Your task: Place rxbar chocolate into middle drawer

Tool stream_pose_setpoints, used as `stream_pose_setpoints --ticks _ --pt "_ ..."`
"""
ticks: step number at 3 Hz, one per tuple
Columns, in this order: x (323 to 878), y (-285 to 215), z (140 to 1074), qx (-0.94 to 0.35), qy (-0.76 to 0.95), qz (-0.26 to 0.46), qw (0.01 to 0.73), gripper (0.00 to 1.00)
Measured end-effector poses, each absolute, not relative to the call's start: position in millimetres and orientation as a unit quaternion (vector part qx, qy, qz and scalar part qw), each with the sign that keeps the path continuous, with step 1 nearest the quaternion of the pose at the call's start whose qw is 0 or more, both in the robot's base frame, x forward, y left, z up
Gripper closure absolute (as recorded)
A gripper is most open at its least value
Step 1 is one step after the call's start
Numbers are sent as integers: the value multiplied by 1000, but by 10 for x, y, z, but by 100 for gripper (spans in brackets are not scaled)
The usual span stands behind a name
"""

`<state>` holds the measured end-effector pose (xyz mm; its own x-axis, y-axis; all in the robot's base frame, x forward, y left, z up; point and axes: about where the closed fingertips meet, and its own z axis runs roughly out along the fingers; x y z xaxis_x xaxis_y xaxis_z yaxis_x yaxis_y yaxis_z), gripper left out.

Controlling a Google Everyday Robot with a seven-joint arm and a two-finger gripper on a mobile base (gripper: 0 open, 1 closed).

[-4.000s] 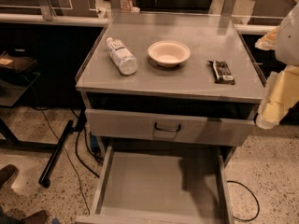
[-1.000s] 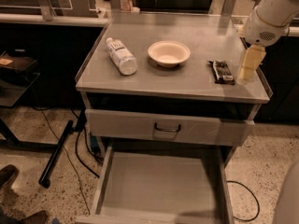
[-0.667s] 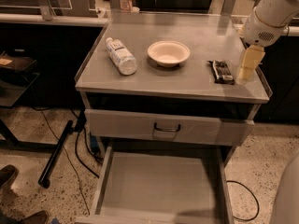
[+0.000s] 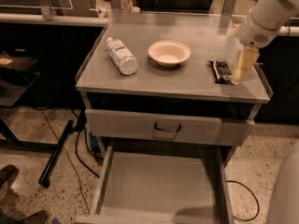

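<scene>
The rxbar chocolate (image 4: pixel 220 70), a small black wrapper with white print, lies flat on the right side of the grey counter top (image 4: pixel 187 78). My gripper (image 4: pixel 242 70) hangs down just right of the bar, its tip above the counter beside the bar's right edge. The middle drawer (image 4: pixel 161 185) is pulled out below the counter, its grey floor bare. Part of the bar's right edge is hidden behind the gripper.
A clear plastic bottle (image 4: pixel 121 55) lies on the counter's left. A white bowl (image 4: pixel 169 53) stands in the middle. A shut drawer front with a dark loop handle (image 4: pixel 167 127) sits above the open drawer. Cables and a black pole lie on the floor at left.
Four seconds ago the gripper was off the counter's right edge; it moved down and left over the counter. In the last second it has dropped slightly, closer to the bar.
</scene>
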<state>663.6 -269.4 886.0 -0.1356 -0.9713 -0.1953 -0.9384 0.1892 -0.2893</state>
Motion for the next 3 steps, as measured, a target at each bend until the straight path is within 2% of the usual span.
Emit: stream_pose_setpoints --ticks 3 --pt "7091 -2723 8530 -654 736 -33 171 0"
